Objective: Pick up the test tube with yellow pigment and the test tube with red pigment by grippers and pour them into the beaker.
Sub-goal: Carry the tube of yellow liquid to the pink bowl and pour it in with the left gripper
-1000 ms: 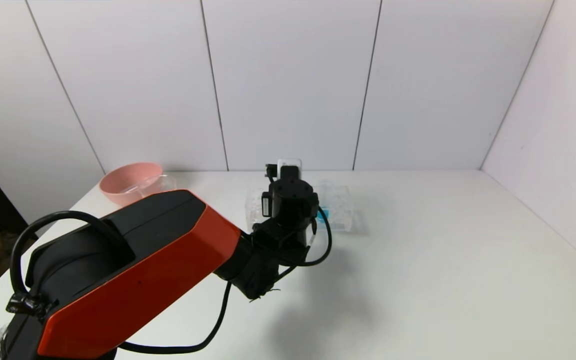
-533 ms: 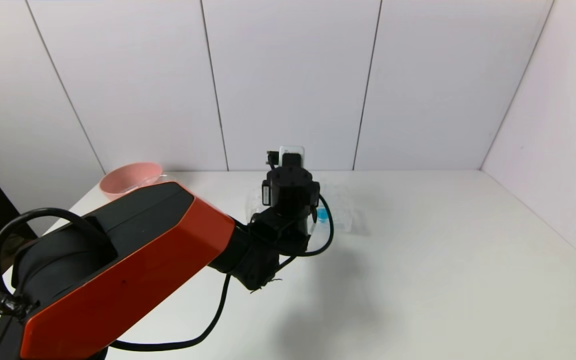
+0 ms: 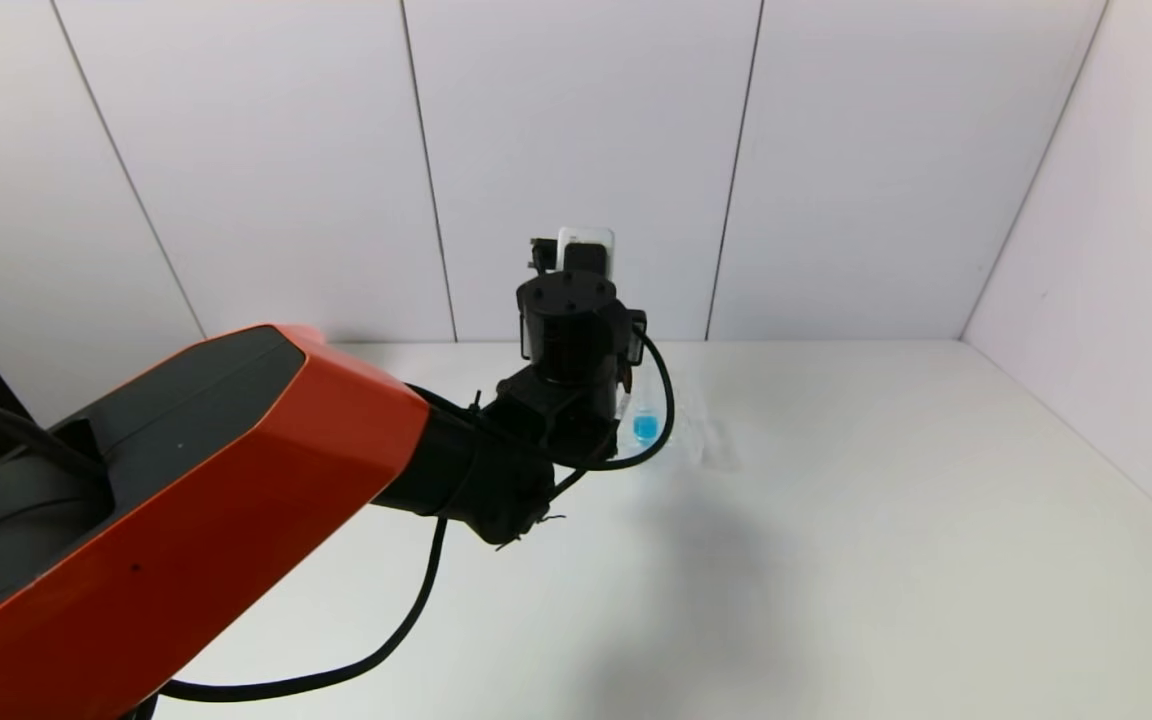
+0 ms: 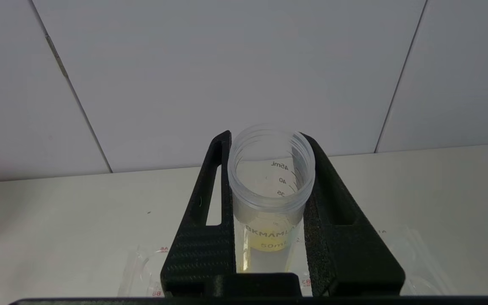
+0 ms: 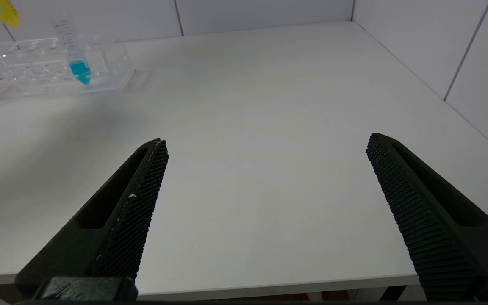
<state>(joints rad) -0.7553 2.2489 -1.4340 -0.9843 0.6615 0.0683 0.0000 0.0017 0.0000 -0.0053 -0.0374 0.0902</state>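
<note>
One tube lifted
Left claw pinches the upright yellow tube; beaker unseen; right claw spread, far off.

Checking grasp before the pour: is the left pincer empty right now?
No: the left pincer is shut on the clear round-mouthed plastic tube with yellow liquid, which sits clamped between its two black fingers.

A laboratory-style test cell is indicated. A plain white tabletop is enclosed by bare white wall panels joined by thin seams. A clear many-holed tube rack is set on it, with a graduated tube of blue liquid standing in one hole. Volume markings are printed on the clear tube with yellow liquid.
</note>
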